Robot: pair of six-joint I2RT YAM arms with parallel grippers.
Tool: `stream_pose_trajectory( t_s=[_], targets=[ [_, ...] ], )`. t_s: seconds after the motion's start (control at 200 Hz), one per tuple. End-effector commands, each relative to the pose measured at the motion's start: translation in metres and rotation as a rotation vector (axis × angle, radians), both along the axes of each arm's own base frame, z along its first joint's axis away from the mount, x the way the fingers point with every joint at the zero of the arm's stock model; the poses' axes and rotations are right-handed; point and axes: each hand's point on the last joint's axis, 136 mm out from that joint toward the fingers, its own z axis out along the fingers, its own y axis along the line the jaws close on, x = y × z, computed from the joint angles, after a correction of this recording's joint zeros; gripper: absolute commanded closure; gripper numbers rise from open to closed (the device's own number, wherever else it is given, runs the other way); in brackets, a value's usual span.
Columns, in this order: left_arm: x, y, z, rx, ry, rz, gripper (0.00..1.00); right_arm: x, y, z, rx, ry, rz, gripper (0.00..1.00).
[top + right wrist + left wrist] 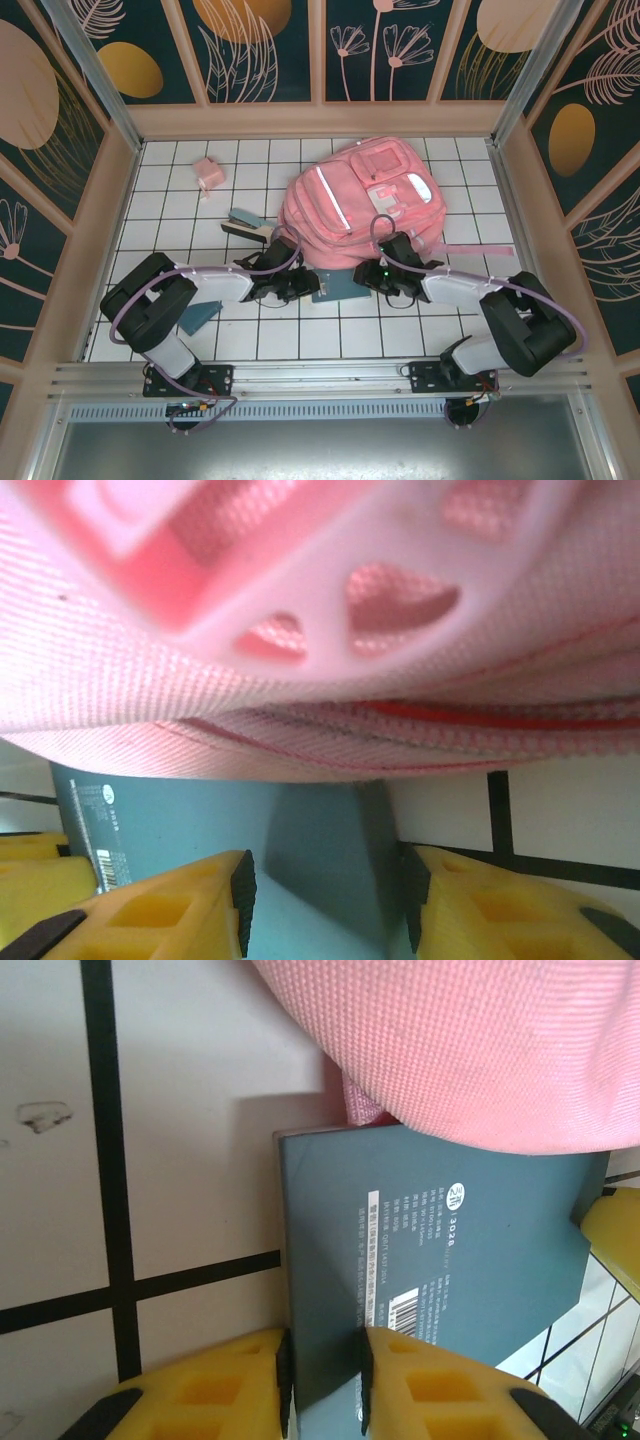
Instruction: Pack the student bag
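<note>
Toward back and right of centre on tiled table (170, 225): bag (350, 200), flat, front up, pockets and pale strip showing, one strap trailing right. Tucked partly under its near edge: teal book (338, 290), flat on the tiles, between the two grippers. At book's left edge: left gripper (303, 287). From the left wrist, yellow fingers (220, 1390) a narrow gap apart, book's corner in that gap, left pad just beside the book's edge, right finger over its cover. Cannot tell whether clamped on it or merely straddling. At book's right edge, hard against the bag: right gripper (383, 278). From the right wrist, fingers (170, 910) spread wide, one over the cover, the other over white tile beyond the edge, pinching nothing, pink fabric overhanging close above. Well left of the bag, near the back: small pink box (208, 174). Between box and left gripper: dark-and-tan item (245, 225), kind unclear. Under the left arm: another teal piece (200, 318)
</note>
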Motion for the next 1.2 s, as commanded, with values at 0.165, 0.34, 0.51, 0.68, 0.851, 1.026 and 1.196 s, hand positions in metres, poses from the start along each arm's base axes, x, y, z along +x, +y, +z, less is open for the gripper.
stream_pose_trajectory(
  t_s=[0.165, 0.34, 0.51, 0.68, 0.851, 1.026, 1.196],
  targets=[
    [-0.015, 0.0, -0.019, 0.032, 0.044, -0.049, 0.75, -0.032, 0.051, 0.06, 0.424, -0.026, 0.229, 0.55],
    [-0.016, 0.0, -0.017, 0.023, 0.038, -0.057, 0.75, -0.04, 0.05, 0.069, 0.487, -0.035, 0.274, 0.58],
    [-0.017, 0.0, -0.016, 0.022, 0.036, -0.059, 0.76, -0.046, 0.051, 0.088, 0.555, -0.081, 0.307, 0.59],
    [-0.017, 0.002, -0.014, 0.025, 0.031, -0.06, 0.75, -0.049, 0.052, 0.096, 0.57, -0.106, 0.332, 0.61],
    [-0.017, 0.002, -0.014, 0.028, 0.031, -0.057, 0.75, -0.042, 0.042, 0.069, 0.437, -0.054, 0.277, 0.62],
    [-0.015, 0.004, -0.008, 0.039, 0.016, -0.056, 0.74, -0.025, 0.02, 0.06, 0.34, -0.072, 0.161, 0.84],
    [-0.006, 0.006, 0.026, 0.046, -0.057, -0.047, 0.61, -0.02, 0.01, 0.079, 0.328, -0.119, 0.144, 1.0]
  ],
)
